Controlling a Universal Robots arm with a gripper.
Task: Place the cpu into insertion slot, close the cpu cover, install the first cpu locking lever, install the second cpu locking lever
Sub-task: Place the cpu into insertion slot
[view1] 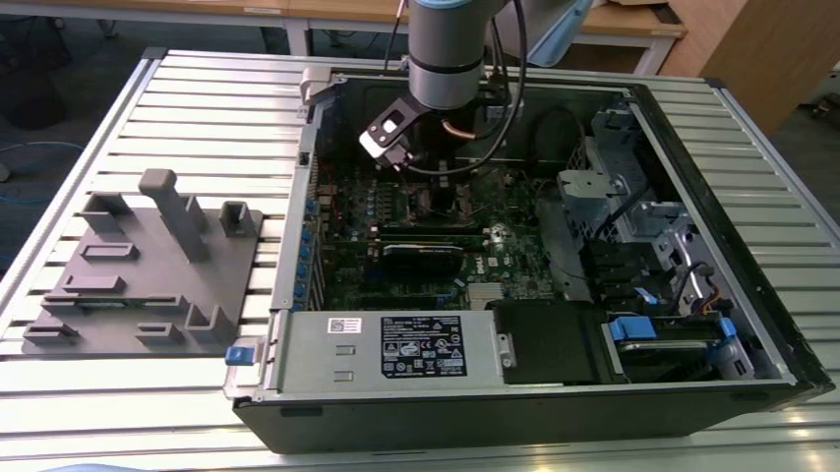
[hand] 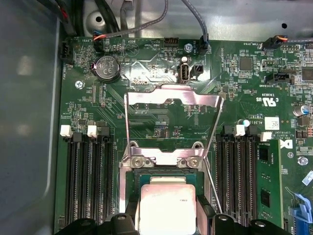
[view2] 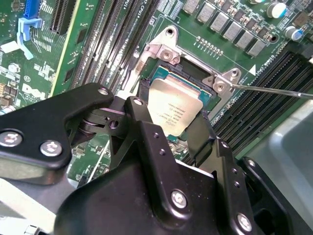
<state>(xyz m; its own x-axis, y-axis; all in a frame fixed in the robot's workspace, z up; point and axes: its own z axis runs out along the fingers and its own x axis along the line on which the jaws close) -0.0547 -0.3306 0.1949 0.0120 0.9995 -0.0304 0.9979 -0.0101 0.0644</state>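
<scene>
Gripper (view2: 170, 116) clamps cpu (view2: 174, 104) at insertion slot (view2: 167, 73) w/ cpu cover (hand: 171, 93) open.

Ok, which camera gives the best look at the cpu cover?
The first wrist view: the cpu cover appears whole there, a silvery frame swung open. The second wrist view catches the metal at its hinge end. In the exterior view the arm hangs over that spot, so it is hard to tell.
</scene>
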